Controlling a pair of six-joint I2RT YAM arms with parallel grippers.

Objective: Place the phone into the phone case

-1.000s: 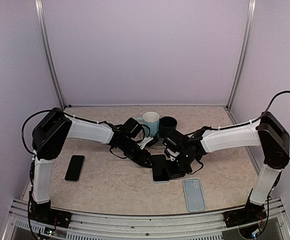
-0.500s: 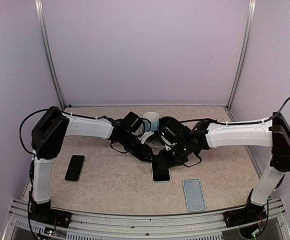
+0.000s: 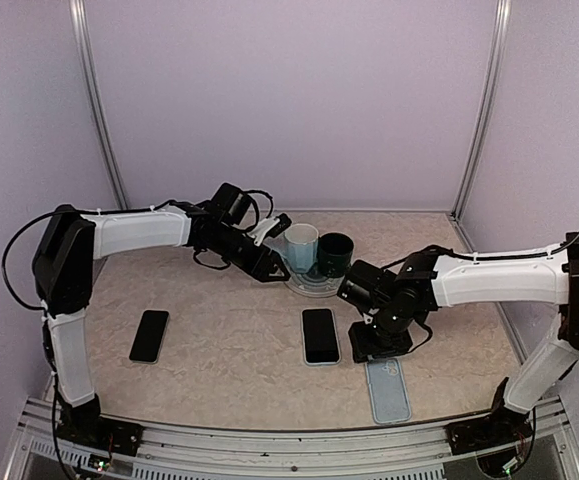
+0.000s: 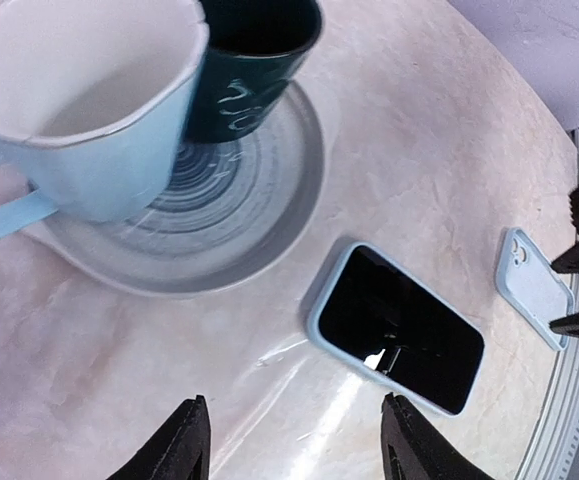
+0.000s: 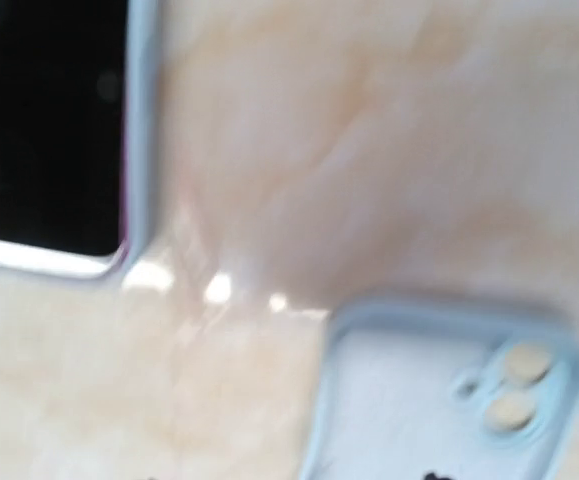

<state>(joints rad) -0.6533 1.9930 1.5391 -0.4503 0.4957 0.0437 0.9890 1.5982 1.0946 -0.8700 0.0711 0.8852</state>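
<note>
A black phone (image 3: 320, 335) lies face up at the table's middle, seated in a light blue case; the left wrist view shows that phone (image 4: 399, 328) with the blue rim all round it. A second, bare black phone (image 3: 150, 335) lies at the left. An empty light blue phone case (image 3: 387, 390) lies near the front right, and the right wrist view shows this case (image 5: 439, 390) blurred. My left gripper (image 3: 269, 272) hangs open by the cups, its fingertips (image 4: 184, 445) wide apart over bare table. My right gripper (image 3: 374, 347) is open between the cased phone and the empty case, holding nothing.
A light blue mug (image 3: 301, 245) and a dark cup (image 3: 335, 253) stand on a round grey plate (image 3: 309, 288) at the back centre, right beside my left gripper. Walls enclose the table on three sides.
Both grippers have opened and let go of the cased phone, which now lies flat. The left arm has pulled back to the cups; the right has shifted right towards the empty case.
</note>
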